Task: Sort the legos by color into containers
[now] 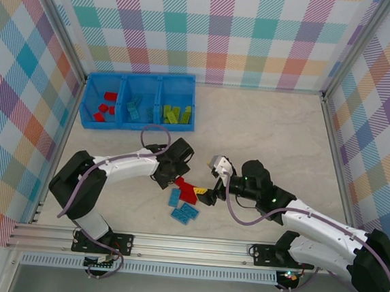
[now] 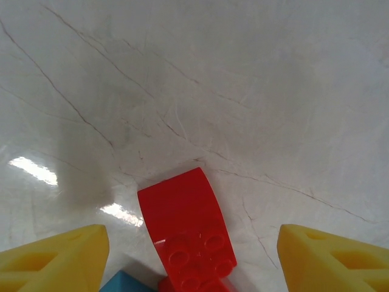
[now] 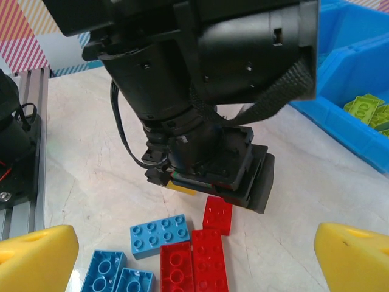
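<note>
Three joined containers stood far left on the table, and loose legos lay mid-table. Left wrist: the left gripper had its jaws spread, a red lego between them. Right wrist: the right gripper gaped, empty. The lego seemed light, stiff and slippery, best pinched across its long sides.

Left arm, right arm (jaws apart)
</note>
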Controlling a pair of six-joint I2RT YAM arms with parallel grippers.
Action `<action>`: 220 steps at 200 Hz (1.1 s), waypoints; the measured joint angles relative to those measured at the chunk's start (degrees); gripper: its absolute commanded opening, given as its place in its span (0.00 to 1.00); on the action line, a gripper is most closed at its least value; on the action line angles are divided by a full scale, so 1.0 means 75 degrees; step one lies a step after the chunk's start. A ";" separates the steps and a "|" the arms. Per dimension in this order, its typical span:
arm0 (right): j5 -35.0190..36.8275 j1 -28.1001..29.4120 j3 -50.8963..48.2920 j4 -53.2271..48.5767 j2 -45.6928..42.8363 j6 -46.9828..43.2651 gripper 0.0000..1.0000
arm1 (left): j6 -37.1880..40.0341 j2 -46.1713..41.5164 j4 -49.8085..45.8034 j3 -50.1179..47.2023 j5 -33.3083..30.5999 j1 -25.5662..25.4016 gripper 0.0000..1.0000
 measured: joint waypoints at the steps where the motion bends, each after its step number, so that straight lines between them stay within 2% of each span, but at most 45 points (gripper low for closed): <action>1: -0.0003 0.0000 -0.0003 0.0000 0.0000 0.0000 0.99 | 0.0000 0.0009 0.0003 0.0000 0.0006 0.0000 0.74; 28: -0.0009 0.0000 -0.0073 -0.0003 -0.0067 -0.0003 1.00 | -0.0015 0.0364 0.0055 0.0044 0.0169 0.0000 0.58; 46: -0.0009 0.0000 -0.0079 -0.0009 -0.0137 -0.0006 1.00 | -0.0038 0.0475 0.0044 0.0044 0.0213 0.0000 0.53; 92: -0.0189 0.0000 -0.0073 -0.0417 -0.0117 -0.0058 0.99 | -0.0073 0.0425 -0.0085 0.0041 0.0210 0.0000 0.30; 122: -0.0629 0.0000 -0.0035 -0.0848 -0.0012 -0.0050 1.00 | 0.0160 0.0143 0.0052 -0.0082 0.0012 0.0003 0.24; 149: -0.0947 0.0003 0.0102 -0.1064 0.0166 -0.0050 0.99 | 0.0673 -0.0813 -0.0152 -0.0044 -0.0612 0.0224 0.24; 164: -0.1052 0.0006 0.0146 -0.1064 0.0251 -0.0017 0.99 | 0.1090 -0.1457 -0.0382 0.0140 -0.1043 0.0662 0.23; 185: -0.1148 0.0006 0.0146 -0.1037 0.0315 0.0067 0.98 | 0.2008 -0.2122 -0.0545 0.0670 -0.1737 0.1731 0.24; 220: -0.1227 0.0006 0.0146 -0.0930 0.0379 0.0119 0.98 | 0.3244 -0.1970 -0.0644 0.1961 -0.2617 0.3622 0.24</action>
